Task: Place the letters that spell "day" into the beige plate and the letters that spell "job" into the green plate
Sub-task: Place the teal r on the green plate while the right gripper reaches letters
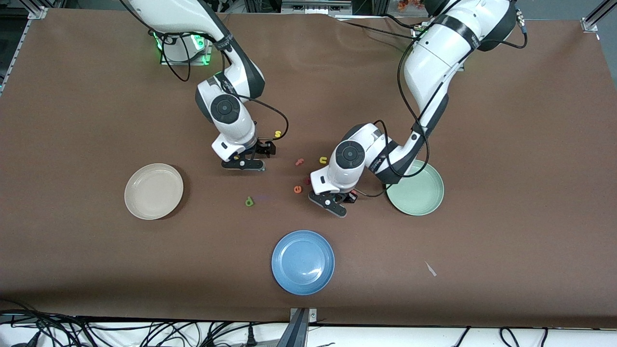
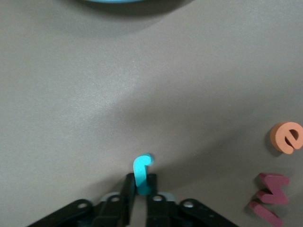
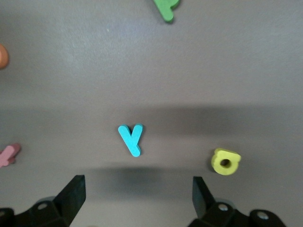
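Note:
My left gripper [image 2: 140, 182] is shut on the light-blue "j" [image 2: 142, 165], whose hook sticks out past the fingertips. In the front view this gripper [image 1: 332, 202] is low over the table, between the orange "e" and the green plate [image 1: 426, 200]. My right gripper [image 3: 138, 189] stands open above the teal "y" [image 3: 131, 139], with the yellow round letter [image 3: 225, 161] beside it. In the front view it [image 1: 244, 163] hangs between the beige plate [image 1: 154, 191] and the loose letters. The green looped letter [image 1: 249, 201] lies nearer the front camera than that gripper.
A blue plate [image 1: 303, 261] sits near the table's front edge. Loose letters lie between the arms: yellow "s" [image 1: 277, 133], pink "f" [image 1: 299, 162], yellow "u" [image 1: 323, 159], orange "e" [image 2: 286, 137] and a dark red letter [image 2: 271, 196].

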`<state>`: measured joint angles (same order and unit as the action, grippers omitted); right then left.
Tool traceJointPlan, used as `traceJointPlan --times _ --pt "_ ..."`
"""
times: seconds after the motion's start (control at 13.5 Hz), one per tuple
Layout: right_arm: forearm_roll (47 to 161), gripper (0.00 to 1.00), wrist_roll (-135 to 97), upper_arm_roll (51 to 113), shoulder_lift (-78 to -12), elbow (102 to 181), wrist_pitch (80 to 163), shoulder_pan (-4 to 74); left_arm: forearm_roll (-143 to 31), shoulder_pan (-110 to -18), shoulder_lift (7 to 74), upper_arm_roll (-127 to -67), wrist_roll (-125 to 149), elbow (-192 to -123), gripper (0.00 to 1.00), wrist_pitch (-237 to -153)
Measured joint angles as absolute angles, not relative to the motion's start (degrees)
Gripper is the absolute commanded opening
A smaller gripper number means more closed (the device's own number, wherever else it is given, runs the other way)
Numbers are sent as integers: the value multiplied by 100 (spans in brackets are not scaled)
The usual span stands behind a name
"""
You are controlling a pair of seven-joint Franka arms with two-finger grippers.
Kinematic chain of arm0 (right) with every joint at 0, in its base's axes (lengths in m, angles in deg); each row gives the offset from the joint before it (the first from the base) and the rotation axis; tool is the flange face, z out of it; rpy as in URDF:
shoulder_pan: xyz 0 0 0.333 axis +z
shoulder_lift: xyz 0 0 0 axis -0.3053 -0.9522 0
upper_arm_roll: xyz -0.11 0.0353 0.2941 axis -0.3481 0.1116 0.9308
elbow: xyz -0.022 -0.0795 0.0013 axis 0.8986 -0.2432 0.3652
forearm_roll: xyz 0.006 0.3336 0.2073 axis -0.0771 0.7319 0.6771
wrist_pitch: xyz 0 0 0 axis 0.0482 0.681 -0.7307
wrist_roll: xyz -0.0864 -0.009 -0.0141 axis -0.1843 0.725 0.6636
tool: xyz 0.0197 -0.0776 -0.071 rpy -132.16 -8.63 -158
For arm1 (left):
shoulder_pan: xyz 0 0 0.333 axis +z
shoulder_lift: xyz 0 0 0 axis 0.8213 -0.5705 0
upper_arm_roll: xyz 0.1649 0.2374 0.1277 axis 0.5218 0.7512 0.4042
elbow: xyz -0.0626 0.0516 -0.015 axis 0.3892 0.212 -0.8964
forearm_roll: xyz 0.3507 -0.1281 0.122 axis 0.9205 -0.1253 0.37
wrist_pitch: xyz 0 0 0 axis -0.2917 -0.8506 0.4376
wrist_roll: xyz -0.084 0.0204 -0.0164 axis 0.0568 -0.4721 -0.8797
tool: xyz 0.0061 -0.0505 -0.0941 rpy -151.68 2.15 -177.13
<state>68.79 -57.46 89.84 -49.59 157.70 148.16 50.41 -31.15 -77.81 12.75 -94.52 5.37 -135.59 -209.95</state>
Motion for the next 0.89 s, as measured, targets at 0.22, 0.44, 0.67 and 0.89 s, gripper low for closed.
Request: traceJointPlan --times 0.22,0.44,0.67,0.89 --pt "6874 97 -5746 8984 -5127 15752 14920 5099 -3115 -7759 1277 -9439 531 -13542 0 -21005" --pt "6871 92 -5733 8980 -5221 15662 14954 5106 -3115 -7578 1414 -9421 535 -13474 0 -20549" --pt "6869 88 -5652 8969 -5317 15540 14956 5102 -3115 -7333 1791 -9423 536 -13425 0 -19639" --pt "6868 79 -5500 8947 -5429 15457 14956 5093 -3114 -7022 2217 -9407 533 -13456 0 -18801"
